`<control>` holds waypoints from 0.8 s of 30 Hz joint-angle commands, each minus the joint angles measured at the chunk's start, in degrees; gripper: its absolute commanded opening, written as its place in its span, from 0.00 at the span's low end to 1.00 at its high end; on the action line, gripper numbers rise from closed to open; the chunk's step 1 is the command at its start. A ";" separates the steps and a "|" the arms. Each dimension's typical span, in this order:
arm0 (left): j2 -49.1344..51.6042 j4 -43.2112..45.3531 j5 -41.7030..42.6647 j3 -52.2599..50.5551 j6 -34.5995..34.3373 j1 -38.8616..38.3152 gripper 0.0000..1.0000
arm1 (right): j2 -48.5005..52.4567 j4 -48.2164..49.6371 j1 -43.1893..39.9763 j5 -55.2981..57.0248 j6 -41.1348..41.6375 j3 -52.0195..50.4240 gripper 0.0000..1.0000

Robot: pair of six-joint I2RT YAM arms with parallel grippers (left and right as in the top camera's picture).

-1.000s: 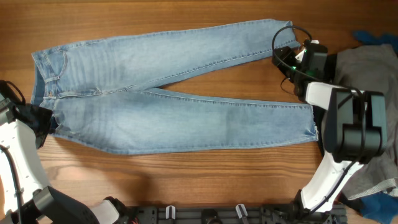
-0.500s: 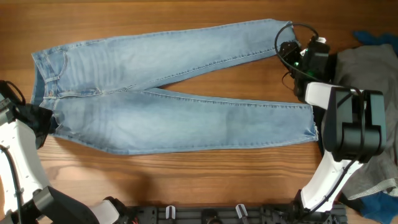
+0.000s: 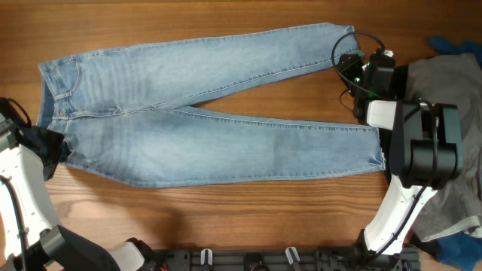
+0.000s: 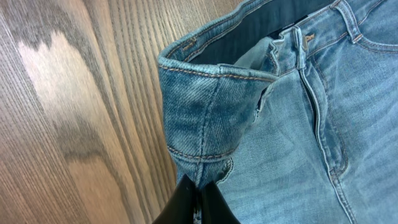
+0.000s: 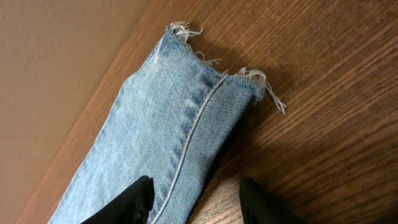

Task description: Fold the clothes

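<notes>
The jeans (image 3: 211, 120) lay flat and open on the bench (image 3: 226, 218), with the waist at the left and the two legs spread apart toward the right. No fold was made yet, so I think the whole job was left to do.

My left gripper (image 4: 196, 202) was pinched tight on the corner of the waistband (image 4: 205, 68). My right gripper (image 5: 196, 190) was by the far leg, near its frayed hem (image 5: 214, 65). Its fingers were apart, one over the leg and one just off its edge, holding nothing.

I counted one pair of jeans, two legs and two grippers. There was one grey garment (image 3: 452, 83) at the right, and blue cloth (image 3: 456, 47) peeked out in two spots.
</notes>
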 commanded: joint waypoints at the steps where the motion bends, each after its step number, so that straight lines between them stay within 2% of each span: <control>1: 0.35 0.02 -0.39 0.79 1.11 -0.15 0.04 | 2.45 0.35 0.15 1.18 1.05 2.16 0.34; 3: 0.35 0.02 -0.39 0.79 1.11 -0.15 0.04 | 2.45 0.35 0.15 1.14 1.07 2.91 0.11; 4: 0.35 0.02 -0.39 0.79 1.11 -0.15 0.04 | 2.45 0.35 0.15 0.96 1.05 3.23 0.04; 9: 0.35 -0.15 -0.39 0.79 1.11 -0.15 0.04 | 2.45 -1.46 0.13 -2.23 0.98 3.54 0.04; 13: 0.35 -0.11 -1.18 0.79 1.31 -0.15 0.04 | 2.40 -11.52 0.13 -3.58 -0.87 3.52 0.04; 18: 0.33 0.07 -7.32 0.79 1.29 -0.02 0.04 | 1.92 -27.17 0.02 -4.83 -6.58 3.52 0.04; 24: 0.33 0.04 -7.23 0.79 1.27 -0.04 0.04 | -0.52 -31.45 0.02 -6.51 -7.34 3.54 0.04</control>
